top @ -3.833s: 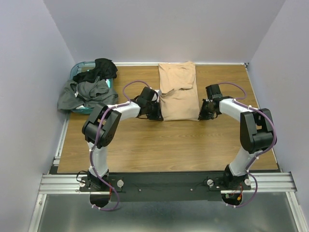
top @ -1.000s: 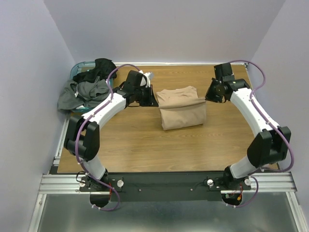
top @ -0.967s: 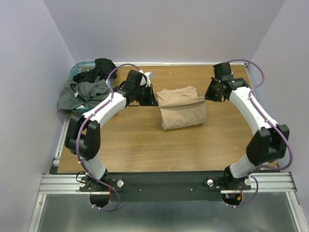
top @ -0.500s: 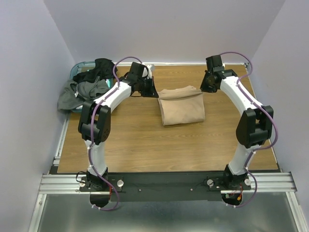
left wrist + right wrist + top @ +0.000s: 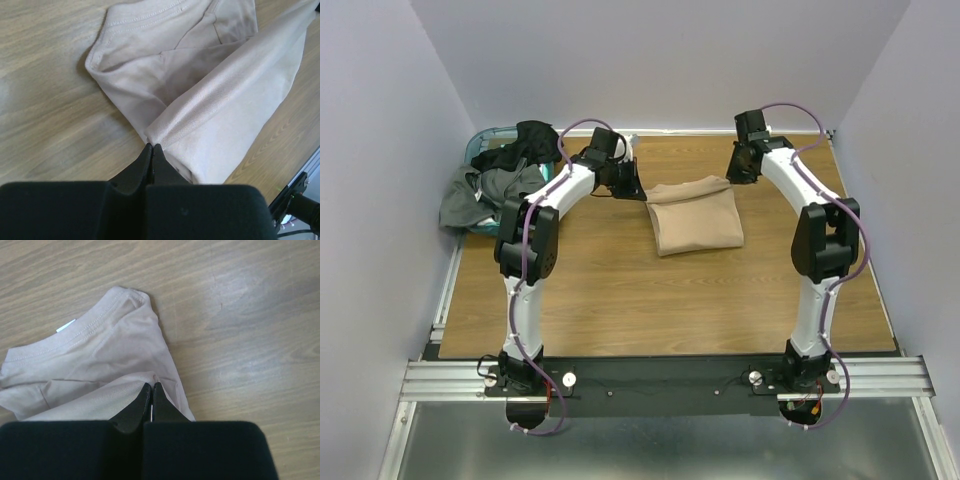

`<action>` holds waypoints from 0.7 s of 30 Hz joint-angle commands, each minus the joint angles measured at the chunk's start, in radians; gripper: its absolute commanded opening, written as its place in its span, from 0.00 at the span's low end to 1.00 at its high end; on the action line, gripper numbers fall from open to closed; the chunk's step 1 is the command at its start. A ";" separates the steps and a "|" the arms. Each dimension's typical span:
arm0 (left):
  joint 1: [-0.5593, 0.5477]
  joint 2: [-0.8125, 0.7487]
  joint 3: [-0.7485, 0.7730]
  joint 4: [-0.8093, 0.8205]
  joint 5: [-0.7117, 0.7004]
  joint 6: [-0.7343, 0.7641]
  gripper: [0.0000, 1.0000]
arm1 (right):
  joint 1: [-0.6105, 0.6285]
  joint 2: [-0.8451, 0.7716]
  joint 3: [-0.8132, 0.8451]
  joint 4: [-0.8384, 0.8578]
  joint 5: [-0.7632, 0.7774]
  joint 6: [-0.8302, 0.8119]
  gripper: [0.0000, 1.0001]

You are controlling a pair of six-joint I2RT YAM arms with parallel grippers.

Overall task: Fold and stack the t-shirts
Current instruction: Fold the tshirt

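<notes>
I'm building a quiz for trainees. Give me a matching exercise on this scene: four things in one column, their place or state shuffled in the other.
1 tan t-shirt
2 dark t-shirts
3 teal basket
4 left fingers

a far left table corner
b heaped, spilling over a rim
c shut on a cloth edge
d partly folded, mid-table

Pairs: 1-d, 2-b, 3-a, 4-c

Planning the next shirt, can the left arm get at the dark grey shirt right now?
Probably yes: the dark grey shirt lies draped over the basket on that arm's side, nothing between. But the left hand is shut on the tan shirt and must let go first.
</notes>
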 commanded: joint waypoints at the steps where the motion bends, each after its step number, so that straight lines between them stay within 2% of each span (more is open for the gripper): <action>1: 0.027 0.044 0.051 -0.014 0.018 0.014 0.00 | -0.029 0.044 0.061 0.022 0.076 -0.038 0.00; 10: 0.047 0.110 0.110 0.000 0.012 0.011 0.00 | -0.037 0.115 0.127 0.022 0.061 -0.050 0.00; 20: 0.081 0.151 0.123 0.097 0.017 -0.020 0.00 | -0.038 0.174 0.186 0.024 0.048 -0.060 0.00; 21: 0.081 0.156 0.126 0.104 0.018 -0.020 0.03 | -0.040 0.181 0.193 0.024 0.048 -0.061 0.01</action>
